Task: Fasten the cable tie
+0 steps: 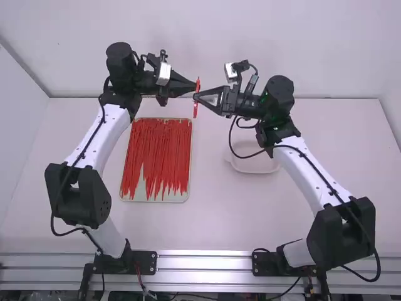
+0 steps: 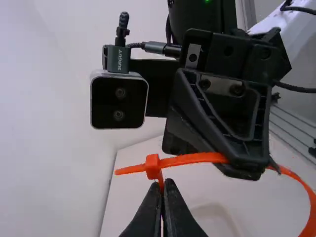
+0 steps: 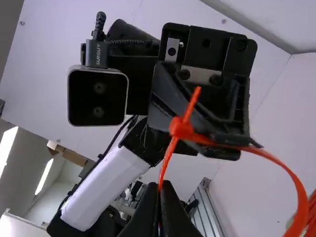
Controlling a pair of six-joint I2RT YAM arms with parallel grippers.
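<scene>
Nearest the arm bases, the white counter [image 1: 219, 207] spreads wide, with white walls at its far and left edges. Farther on sit one beige rectangular tray [image 1: 156, 199] of uncountable red plastic ties [image 1: 156, 157] and one translucent bowl [image 1: 254, 164]. Beyond, above the counter, the left claw [image 2: 161, 185] and right claw [image 3: 160, 186] both pinch one curving orange-red cable tie [image 2: 187, 160].

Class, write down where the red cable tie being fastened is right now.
In the high view the cable tie is in mid-air, gripped between the left end effector and the right end effector, over the far right corner of the tray.
</scene>
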